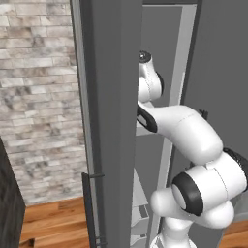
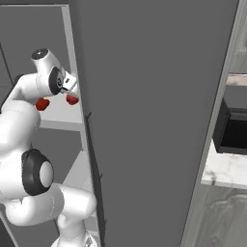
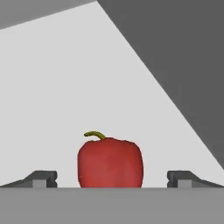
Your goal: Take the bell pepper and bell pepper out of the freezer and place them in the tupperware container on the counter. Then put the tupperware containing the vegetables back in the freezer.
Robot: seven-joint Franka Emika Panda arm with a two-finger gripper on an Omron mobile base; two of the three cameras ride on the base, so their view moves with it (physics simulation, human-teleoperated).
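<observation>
Inside the freezer (image 2: 144, 120), two red bell peppers sit on a pale shelf (image 2: 60, 113), one (image 2: 42, 103) left of the other (image 2: 72, 100). The pincer (image 3: 111, 179) stands wide, its tips flanking one bell pepper (image 3: 110, 162) without touching. It looks light, firm and glossy, likely slippery; gripping its broad middle below the stem seems safest.

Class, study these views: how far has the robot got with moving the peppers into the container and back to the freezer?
Done: the freezer stands open and the arm is inside. In hand: the open hand lines up on one bell pepper, not gripping. Left: both peppers sit on the shelf; the container steps remain.
</observation>
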